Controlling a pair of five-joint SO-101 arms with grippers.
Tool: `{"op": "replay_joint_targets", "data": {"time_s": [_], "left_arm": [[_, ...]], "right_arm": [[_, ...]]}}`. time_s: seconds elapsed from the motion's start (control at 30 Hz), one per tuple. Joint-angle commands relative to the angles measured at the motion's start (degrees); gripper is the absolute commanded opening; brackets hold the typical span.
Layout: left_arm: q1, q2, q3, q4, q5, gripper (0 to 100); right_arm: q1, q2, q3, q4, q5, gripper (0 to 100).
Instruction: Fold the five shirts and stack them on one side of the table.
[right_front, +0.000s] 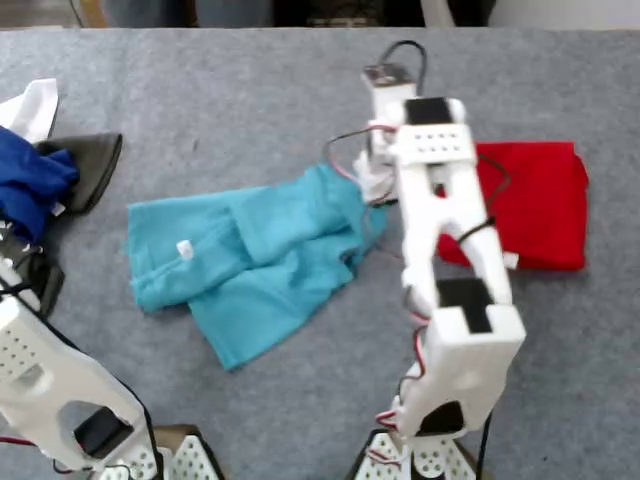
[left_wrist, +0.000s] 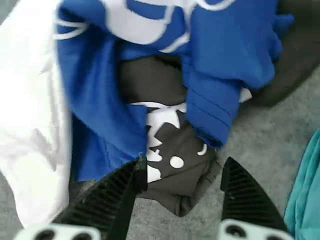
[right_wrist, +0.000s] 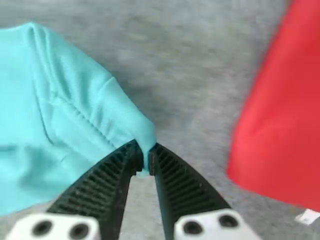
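right end effector is pinched shut on an edge of the teal shirt. that shirt lies rumpled and half spread out across the middle of the grey bench. the bit being pinched is on the side nearest the red shirt. the red one is folded into a flat rectangle on the right side of the bench, partly behind the right arm in the high view. it's near the teal one, but the right wrist view shows a strip of bare bench between them.

left end effector has its jaws spread wide, hanging over the unfolded heap at the left edge of the bench. in the heap the blue shirt with white print is bunched on top. a dark shirt with a white graphic lies under it and shows between the open jaws. the white shirt lies alongside. one fingertip sits right at the blue cloth and might be touching it, can't really tell.
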Motion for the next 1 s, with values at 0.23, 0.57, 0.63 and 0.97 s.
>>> {"op": "replay_joint_targets", "data": {"time_s": [0.23,0.57,0.63,0.97], "left_arm": [[15.16,-33.41,44.88,-5.98,-17.14,23],[30.81,-55.3,81.98,-28.66,-22.77,25],[32.92,-54.42,82.68,-28.75,-22.95,25],[36.88,-45.01,78.29,-25.23,-22.86,25]], "right_arm": [[4.22,7.43,-0.04,-14.24,1.67,1.5],[4.22,17.19,-0.75,-25.32,1.58,1.4],[4.31,16.75,-1.45,-24.79,1.67,1.4],[4.22,16.75,-1.36,-25.14,4.31,1.4]]}}
